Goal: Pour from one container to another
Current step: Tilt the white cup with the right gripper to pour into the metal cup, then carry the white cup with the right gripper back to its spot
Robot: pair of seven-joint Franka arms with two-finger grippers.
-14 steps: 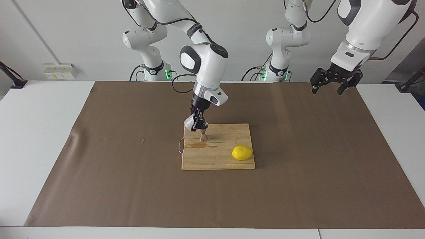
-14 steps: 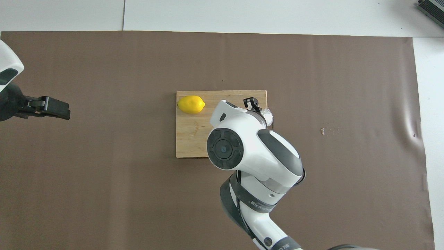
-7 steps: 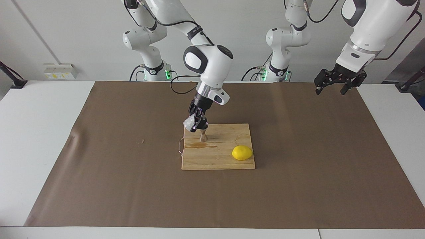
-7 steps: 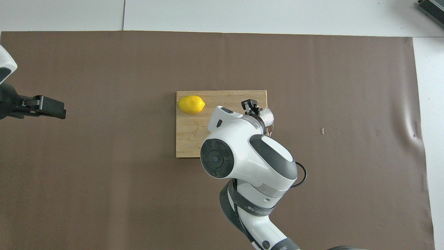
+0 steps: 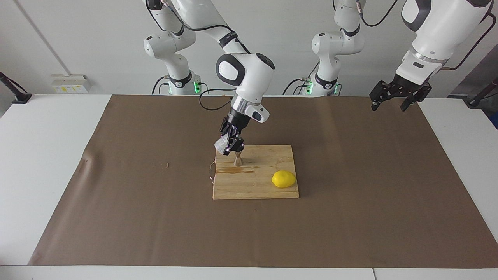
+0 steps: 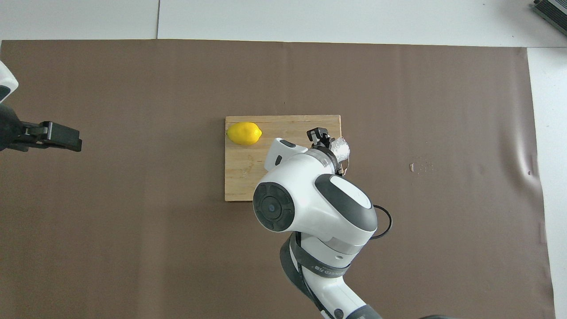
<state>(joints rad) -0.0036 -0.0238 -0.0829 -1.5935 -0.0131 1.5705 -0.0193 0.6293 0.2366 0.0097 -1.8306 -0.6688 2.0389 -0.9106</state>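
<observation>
right gripper (image 5: 230,146) gripping tilted glass cup (image 5: 220,144) over jigger (image 5: 238,159) standing at cutting board (image 5: 268,186) edge | left gripper (image 5: 393,102) waiting open over mat's (image 5: 116,217) left-arm end | count: one lemon (image 5: 283,179), one wet streak (image 5: 233,170) | mat lying bare around board

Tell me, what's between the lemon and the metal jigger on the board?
Only bare board, seen in the facing view. The lemon and jigger stand apart; the brown spill is beside the jigger.
</observation>
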